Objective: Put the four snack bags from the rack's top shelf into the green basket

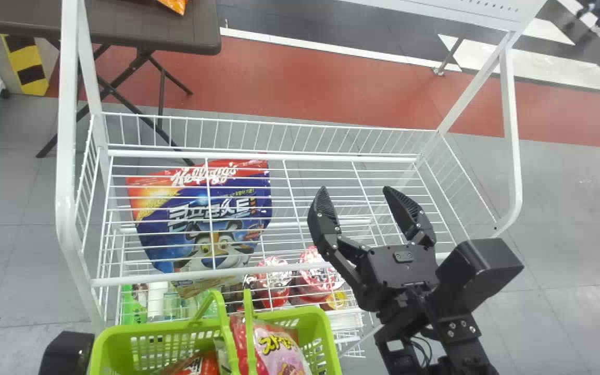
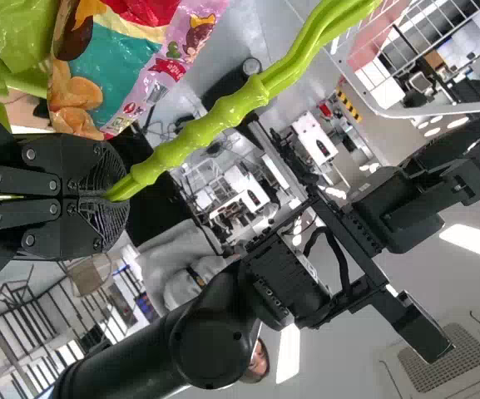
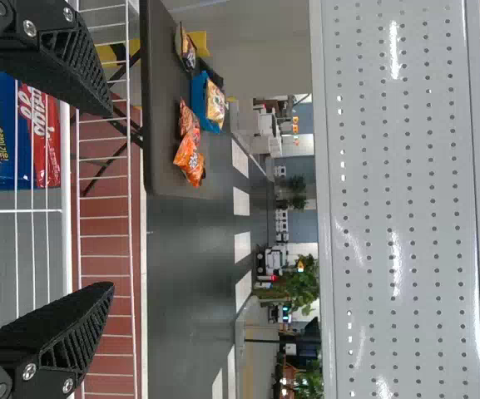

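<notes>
Right black gripper (image 1: 357, 194), fingers wide, hangs above the white wire shelf (image 1: 164, 277); the pink-and-red snack bag (image 1: 279, 351) lies leftward, nearer the robot, in the lime plastic basket (image 1: 305, 314), whose handle (image 2: 198, 135) I hold with my black left gripper (image 2: 116, 199).

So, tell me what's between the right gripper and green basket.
In the head view, wire shelf over red tubs lies between right gripper and green basket.

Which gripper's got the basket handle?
The left gripper, its fingers shut on the green handle. The right gripper differs: it stands open and empty above the rack's wire shelf.
</notes>
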`<state>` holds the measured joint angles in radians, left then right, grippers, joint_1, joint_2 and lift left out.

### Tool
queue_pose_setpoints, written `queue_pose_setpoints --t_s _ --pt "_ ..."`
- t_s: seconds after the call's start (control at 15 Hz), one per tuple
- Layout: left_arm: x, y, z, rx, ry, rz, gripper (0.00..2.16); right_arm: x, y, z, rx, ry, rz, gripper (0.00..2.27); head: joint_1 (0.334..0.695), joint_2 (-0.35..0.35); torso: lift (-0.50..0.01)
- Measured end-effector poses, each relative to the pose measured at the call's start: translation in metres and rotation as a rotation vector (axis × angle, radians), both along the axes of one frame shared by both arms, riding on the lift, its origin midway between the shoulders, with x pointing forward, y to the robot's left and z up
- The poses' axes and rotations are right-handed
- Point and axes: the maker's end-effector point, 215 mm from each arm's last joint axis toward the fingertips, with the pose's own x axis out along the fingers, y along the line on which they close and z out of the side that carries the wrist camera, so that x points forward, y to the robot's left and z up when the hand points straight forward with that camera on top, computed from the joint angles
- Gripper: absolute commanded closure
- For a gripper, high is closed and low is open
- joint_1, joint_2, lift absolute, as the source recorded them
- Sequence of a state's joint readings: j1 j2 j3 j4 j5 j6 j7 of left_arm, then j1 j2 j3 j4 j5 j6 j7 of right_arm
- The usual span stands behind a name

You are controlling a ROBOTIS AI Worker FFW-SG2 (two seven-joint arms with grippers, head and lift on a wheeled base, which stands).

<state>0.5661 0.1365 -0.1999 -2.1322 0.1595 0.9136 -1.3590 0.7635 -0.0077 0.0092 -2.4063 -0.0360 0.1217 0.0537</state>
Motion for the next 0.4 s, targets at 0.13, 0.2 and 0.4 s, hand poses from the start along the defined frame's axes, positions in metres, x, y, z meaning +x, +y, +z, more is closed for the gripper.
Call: queue_pose_setpoints --t_s 0.13,0.2,0.4 --pt "-0.0005 -0.0007 0.0003 -0.001 0.0 -0.002 1.53 0.0002 0.0 0.0009 0.001 -0.003 0.0 0.08 0.695 -0.35 0.0" --pt "-0.0005 -0.001 0.0005 -0.002 0.0 -0.003 1.53 0.0003 -0.0001 0.0014 0.001 -0.004 0.0 0.08 0.695 -0.35 0.0" --pt "-0.0005 -0.0012 0.0004 -0.001 -0.001 -0.003 1.53 0.0006 -0.0013 0.0052 0.0 -0.013 -0.003 0.08 0.695 -0.35 0.0"
